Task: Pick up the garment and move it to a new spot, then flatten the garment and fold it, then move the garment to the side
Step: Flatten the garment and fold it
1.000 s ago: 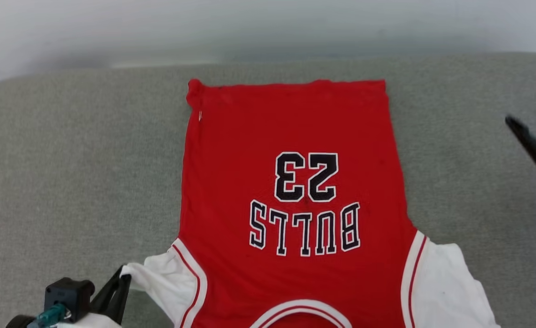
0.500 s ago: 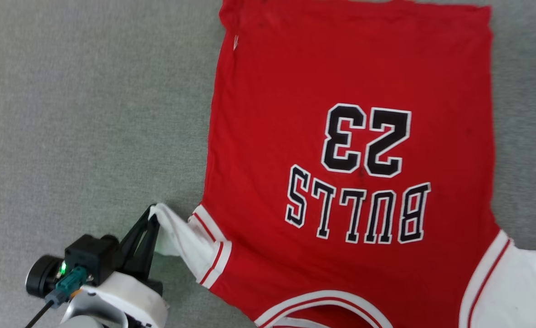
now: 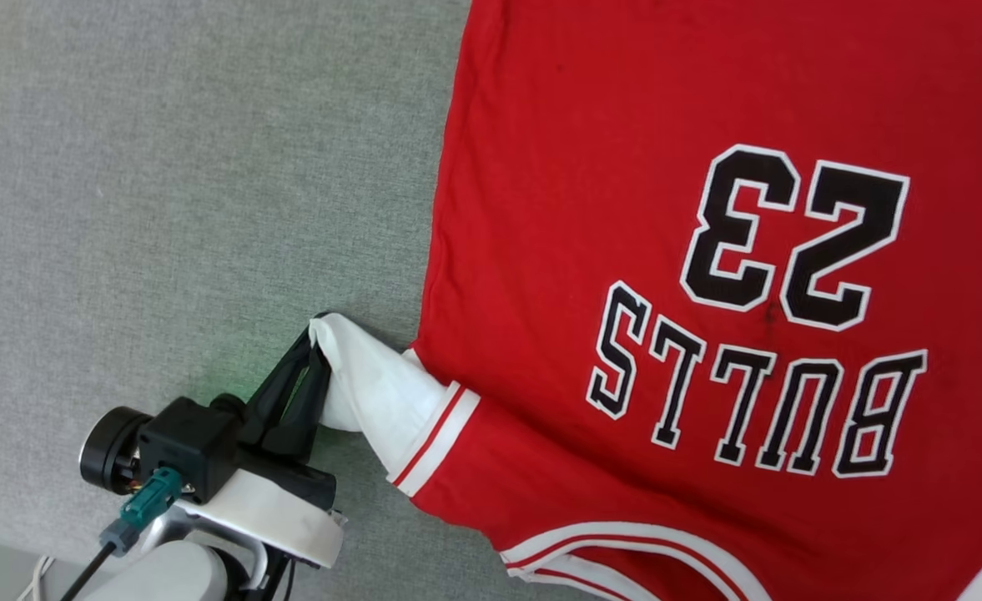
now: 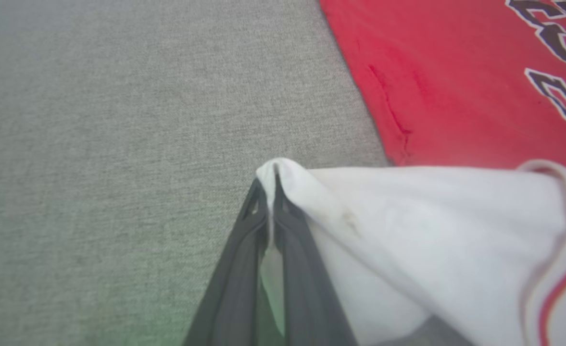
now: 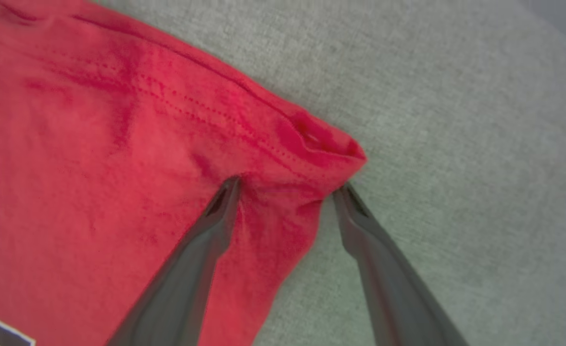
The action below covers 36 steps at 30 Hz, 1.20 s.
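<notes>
grey woven fabric (image 3: 165, 167) is covering the whole work surface, and the garment (image 3: 591, 167) is lying spread on it, printed face up, with the bulls 23 lettering (image 3: 757, 376) reading upside down to my head camera. i am watching the left gripper (image 3: 317, 330) at the lower left of the head view, its two dark fingers pressing together on the tip of the white sleeve (image 3: 374, 392). through the left wrist camera the cloth is wrapping over the fingertips and a sliver of white is showing between them, so the jaws are clamping the sleeve. the sleeve is standing stretched out from the red body in a taut cone, raised off the fabric near the tips, and the red-and-white striped trim (image 3: 436, 434) is bending where sleeve meets body. the pale left forearm (image 3: 274, 517) is entering from the bottom edge, angling up and to the right of that view toward the garment. the right gripper (image 5: 287, 190) is standing spread wide and gripping nothing. it is straddling a red hem corner (image 5: 331, 149), one fingertip pressing on the red cloth, the other sitting at the corner's edge against the grey fabric. the cloth between the tips is puckering slightly.
</notes>
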Available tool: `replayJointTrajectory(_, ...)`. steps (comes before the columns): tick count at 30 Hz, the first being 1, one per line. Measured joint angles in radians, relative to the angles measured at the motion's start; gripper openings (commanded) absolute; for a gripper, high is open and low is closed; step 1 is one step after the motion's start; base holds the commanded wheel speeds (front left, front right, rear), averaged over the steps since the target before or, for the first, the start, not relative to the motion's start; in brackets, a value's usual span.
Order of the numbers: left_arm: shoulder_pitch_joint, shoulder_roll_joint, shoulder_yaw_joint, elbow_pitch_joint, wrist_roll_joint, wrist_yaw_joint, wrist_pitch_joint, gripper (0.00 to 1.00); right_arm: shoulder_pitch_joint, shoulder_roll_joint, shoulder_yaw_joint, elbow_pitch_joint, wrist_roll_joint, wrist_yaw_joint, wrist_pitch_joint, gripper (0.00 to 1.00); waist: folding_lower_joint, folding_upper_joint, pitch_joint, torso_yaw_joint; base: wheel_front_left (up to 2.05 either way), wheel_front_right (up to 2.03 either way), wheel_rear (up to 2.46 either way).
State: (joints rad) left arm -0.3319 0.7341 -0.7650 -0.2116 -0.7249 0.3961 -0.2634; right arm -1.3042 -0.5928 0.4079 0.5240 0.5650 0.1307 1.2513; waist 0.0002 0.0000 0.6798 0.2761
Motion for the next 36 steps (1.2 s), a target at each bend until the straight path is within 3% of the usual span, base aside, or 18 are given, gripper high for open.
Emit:
replayJointTrajectory(3,-0.004,-0.014,0.001,0.001,0.011,-0.002,0.000,0.00,0.016,-0.011,0.004,-0.022,-0.010,0.000,-0.005,1.00,-0.0002,0.0000,0.017,0.013,0.00,0.00,0.00)
replayJointTrajectory(4,-0.005,-0.015,0.001,0.002,0.015,-0.005,0.000,0.00,0.020,-0.016,0.001,-0.028,-0.010,0.000,-0.008,0.28,-0.0002,0.0000,0.019,0.015,0.00,0.00,0.00)
replayJointTrajectory(5,-0.007,-0.016,0.001,0.004,0.019,-0.008,0.000,0.00,0.026,-0.019,-0.001,-0.033,-0.010,0.000,-0.017,0.00,-0.0002,0.0000,0.019,0.015,0.00,0.00,0.00)
replayJointTrajectory(18,0.062,-0.009,0.022,0.013,0.018,0.021,0.000,0.00,0.103,-0.015,0.038,-0.085,0.081,0.000,-0.143,0.00,-0.0001,0.0000,-0.129,-0.038,0.00,0.00,0.00)
replayJointTrajectory(27,0.157,0.028,0.032,-0.012,-0.002,0.057,0.001,0.00,0.282,-0.238,0.146,-0.341,0.254,0.000,-0.231,0.00,-0.0002,0.0000,-0.275,-0.106,0.00,0.00,0.00)
replayJointTrajectory(33,0.205,0.055,0.044,-0.029,-0.022,0.079,0.004,0.00,0.525,-0.416,0.140,-0.494,0.331,0.000,-0.293,0.00,-0.0002,0.0000,-0.338,-0.163,0.00,0.00,0.00)
replayJointTrajectory(36,0.229,0.073,0.052,-0.037,-0.030,0.089,0.004,0.00,0.679,-0.474,0.114,-0.526,0.355,0.000,-0.327,0.00,-0.0002,0.0000,-0.362,-0.190,0.00,0.00,0.00)
